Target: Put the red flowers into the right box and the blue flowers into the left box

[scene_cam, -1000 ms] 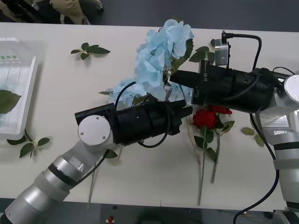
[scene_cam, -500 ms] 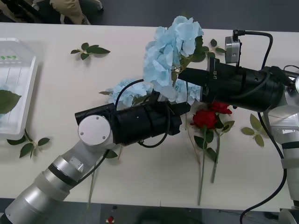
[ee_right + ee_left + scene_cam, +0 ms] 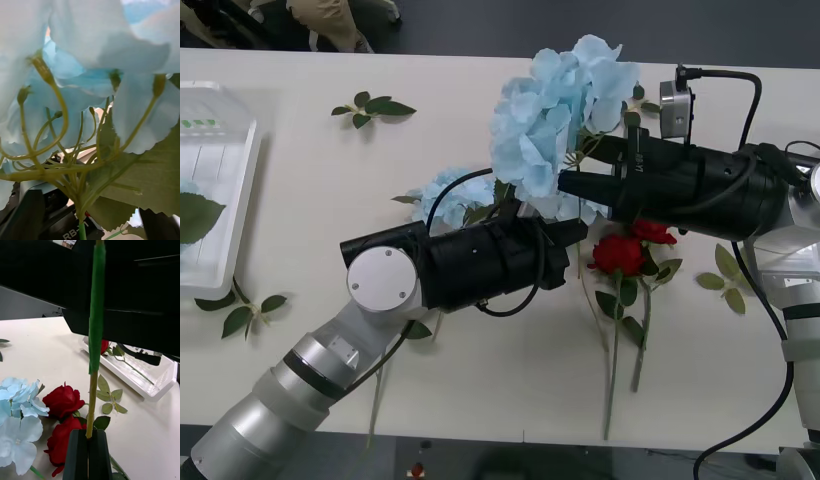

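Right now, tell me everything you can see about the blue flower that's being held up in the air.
The raised blue hydrangea is a big puffy head of pale-blue fabric-like petals on thin green stalks, with a broad green leaf beneath. Its long stem, wrapped in green, runs down into the left gripper, shut partway along it. The right gripper sits just under the head, above the table's roses.

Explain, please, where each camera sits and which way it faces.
Front: above the arms, facing forward and down at the white table; left hand and right hand meet at centre.
Right wrist: on the right arm, close beneath the puffy pale-blue artificial hydrangea.
Left wrist: on the left arm, facing along the long green stem its fingers clamp, toward deep-red artificial roses and white plastic tray.
Shared: front and left wrist both show the roses.
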{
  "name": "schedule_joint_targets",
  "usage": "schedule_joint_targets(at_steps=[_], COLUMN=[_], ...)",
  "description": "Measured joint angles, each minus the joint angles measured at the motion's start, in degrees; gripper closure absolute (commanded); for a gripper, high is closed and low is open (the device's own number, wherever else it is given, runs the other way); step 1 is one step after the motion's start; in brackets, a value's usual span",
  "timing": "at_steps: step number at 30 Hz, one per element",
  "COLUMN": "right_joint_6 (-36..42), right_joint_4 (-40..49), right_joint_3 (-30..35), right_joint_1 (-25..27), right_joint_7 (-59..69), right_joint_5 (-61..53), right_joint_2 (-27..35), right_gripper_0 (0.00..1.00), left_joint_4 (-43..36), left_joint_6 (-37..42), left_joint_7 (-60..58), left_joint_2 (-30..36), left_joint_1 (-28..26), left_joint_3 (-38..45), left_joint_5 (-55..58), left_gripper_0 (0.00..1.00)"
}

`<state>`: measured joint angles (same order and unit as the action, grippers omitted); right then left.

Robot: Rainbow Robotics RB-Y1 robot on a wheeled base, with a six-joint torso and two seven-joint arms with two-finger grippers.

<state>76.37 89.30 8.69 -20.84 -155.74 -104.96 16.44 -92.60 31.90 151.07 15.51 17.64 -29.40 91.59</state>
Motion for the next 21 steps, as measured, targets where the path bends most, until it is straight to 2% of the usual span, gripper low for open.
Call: schedule_joint_targets(at_steps=[14,17,21], right_joint_6=[1.9,2.0,2.0], right_joint_4=[0.0,-0.1,-0.2], right_joint_3=[3.3,4.1,3.9], right_joint_1=[0.0,0.0,0.9], right_joint_7=[0.0,0.0,0.0], right_joint_5=[1.2,3.7,5.9], right_joint_2=[0.2,2.0,7.9], right_gripper_0=[0.00,0.00,0.00], left_joint_4=[0.0,0.0,-1.2], left_joint_6=[0.0,0.7,7.6], left_joint_7=[0.0,0.0,0.0], left_joint_2=[1.3,5.2,16.0], left_joint_1=[0.0,0.0,0.3], left_joint_3=[0.0,0.0,0.0], left_joint_5=[1.7,10.2,22.0], left_gripper_0=[1.00,1.00,1.00])
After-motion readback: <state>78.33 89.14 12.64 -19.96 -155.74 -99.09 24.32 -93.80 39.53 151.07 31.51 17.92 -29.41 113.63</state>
